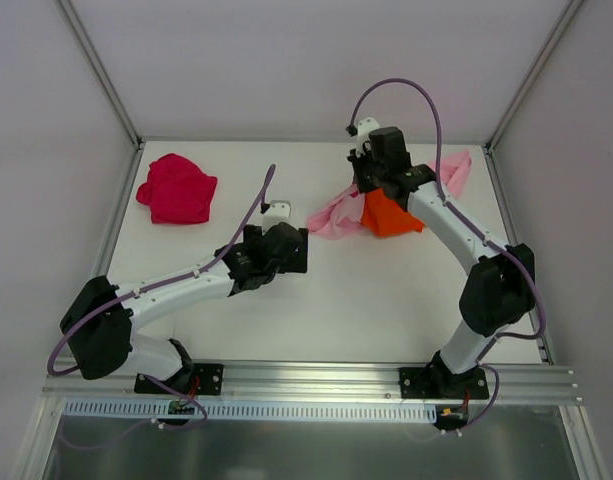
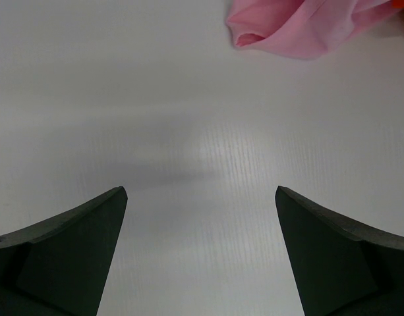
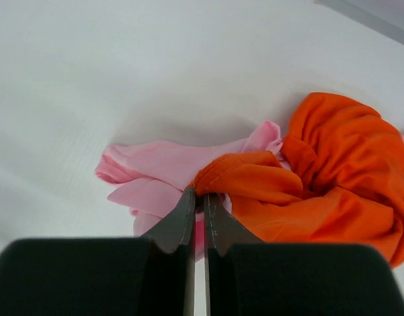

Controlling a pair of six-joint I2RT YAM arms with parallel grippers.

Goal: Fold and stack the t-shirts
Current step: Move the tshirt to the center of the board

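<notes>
From above, we see the red t-shirt (image 1: 176, 188) bunched in a heap near the far left corner of the tabletop (image 1: 386, 290), with no clear long axis. The pink t-shirt (image 1: 331, 222) lies crumpled toward the far right. Its long axis runs diagonally from the right edge in toward the middle. The orange t-shirt (image 1: 391, 215) sits on top of it. The right gripper (image 1: 371, 185) is over that pile. The left gripper (image 1: 291, 250) hovers mid-table, apart from all the cloth.

On the left wrist view, the left gripper (image 2: 202, 194) has its jaws spread wide over bare tabletop. A pink t-shirt (image 2: 300, 29) fold points in from the top.

On the right wrist view, the right gripper (image 3: 202, 197) has its jaws pressed together, pinching the hem of the orange t-shirt (image 3: 320, 178), with the pink t-shirt (image 3: 162, 171) spread beneath.
</notes>
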